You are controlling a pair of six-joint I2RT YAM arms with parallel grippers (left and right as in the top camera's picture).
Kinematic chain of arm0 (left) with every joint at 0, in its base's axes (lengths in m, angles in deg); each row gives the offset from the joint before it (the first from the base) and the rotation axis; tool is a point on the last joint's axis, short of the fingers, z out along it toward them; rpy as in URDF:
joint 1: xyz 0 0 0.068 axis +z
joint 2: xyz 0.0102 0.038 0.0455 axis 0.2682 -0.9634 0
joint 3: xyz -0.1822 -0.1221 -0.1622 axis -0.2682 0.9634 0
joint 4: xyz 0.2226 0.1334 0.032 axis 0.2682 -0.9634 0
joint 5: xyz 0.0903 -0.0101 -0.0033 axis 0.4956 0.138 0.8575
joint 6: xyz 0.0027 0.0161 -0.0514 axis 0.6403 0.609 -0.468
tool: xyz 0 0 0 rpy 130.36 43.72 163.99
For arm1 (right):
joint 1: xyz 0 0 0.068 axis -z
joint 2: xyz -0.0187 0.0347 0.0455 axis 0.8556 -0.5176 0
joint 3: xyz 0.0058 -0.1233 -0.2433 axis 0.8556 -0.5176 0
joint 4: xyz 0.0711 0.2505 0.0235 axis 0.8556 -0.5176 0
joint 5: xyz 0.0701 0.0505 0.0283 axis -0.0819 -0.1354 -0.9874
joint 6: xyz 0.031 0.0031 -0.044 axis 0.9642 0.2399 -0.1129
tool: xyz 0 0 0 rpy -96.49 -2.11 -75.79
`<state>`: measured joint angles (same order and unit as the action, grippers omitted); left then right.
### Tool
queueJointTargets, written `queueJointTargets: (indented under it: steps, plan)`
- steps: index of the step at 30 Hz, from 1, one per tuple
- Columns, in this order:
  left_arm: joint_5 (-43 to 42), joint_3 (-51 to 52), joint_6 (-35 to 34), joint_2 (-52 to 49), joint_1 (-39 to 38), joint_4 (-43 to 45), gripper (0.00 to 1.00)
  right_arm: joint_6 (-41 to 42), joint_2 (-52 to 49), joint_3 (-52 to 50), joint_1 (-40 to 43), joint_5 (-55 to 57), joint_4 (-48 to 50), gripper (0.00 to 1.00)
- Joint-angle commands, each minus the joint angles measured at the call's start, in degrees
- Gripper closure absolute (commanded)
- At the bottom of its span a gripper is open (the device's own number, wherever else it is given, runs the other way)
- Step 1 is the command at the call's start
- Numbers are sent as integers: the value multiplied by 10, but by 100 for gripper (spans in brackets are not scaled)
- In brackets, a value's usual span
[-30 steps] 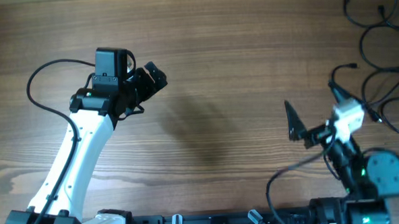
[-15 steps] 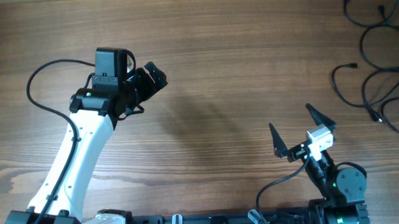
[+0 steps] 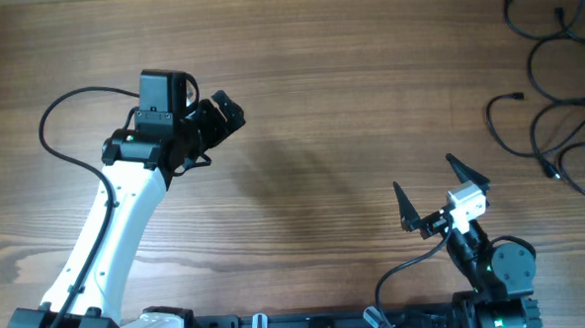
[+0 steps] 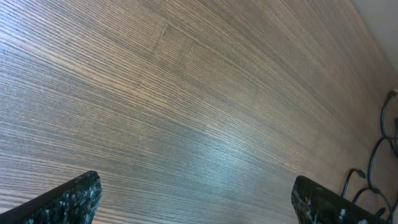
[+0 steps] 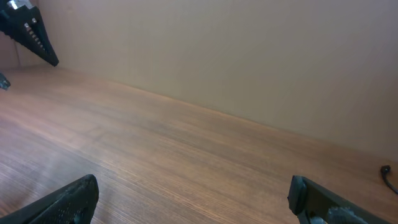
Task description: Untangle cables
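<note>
The cables [image 3: 551,83] lie as several loose thin black strands with small plug ends at the far right of the wooden table, spread apart rather than bundled. Their loops also show at the right edge of the left wrist view [image 4: 380,163], and one plug end shows at the right edge of the right wrist view [image 5: 390,172]. My left gripper [image 3: 221,116] hovers over the upper left of the table, open and empty [image 4: 196,202]. My right gripper [image 3: 434,189] is near the front right, well left of the cables, open wide and empty [image 5: 196,202].
The table [image 3: 349,102] is bare wood between the arms. The left arm's black wire [image 3: 57,105] loops at the far left. The right arm's base [image 3: 510,268] sits at the front edge. A left fingertip [image 5: 30,32] shows far off in the right wrist view.
My right gripper drew back from beside the cables toward the front edge, then nearly stopped. The left arm and the cables have not moved.
</note>
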<state>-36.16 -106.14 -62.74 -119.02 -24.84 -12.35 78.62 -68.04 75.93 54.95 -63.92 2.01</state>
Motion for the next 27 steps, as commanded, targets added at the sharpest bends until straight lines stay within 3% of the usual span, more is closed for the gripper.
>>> queueJointTargets:
  steps: [1,4,8,14,20,27]
  plan:
    - [8,-1,14,1,-2,-7,0,11,2,0,-2,-1,3,0]
    - [41,-1,55,7,-3,-19,0,11,1,0,-2,-1,3,0]
    - [47,47,139,90,-3,40,0,11,1,0,-2,-1,3,0]
    - [8,273,314,342,0,205,0,11,1,0,-2,-1,3,0]
    - [8,485,318,563,63,363,0,11,1,0,-2,-1,2,0]
    - [8,595,320,725,73,367,0,11,1,0,-2,-1,3,0]
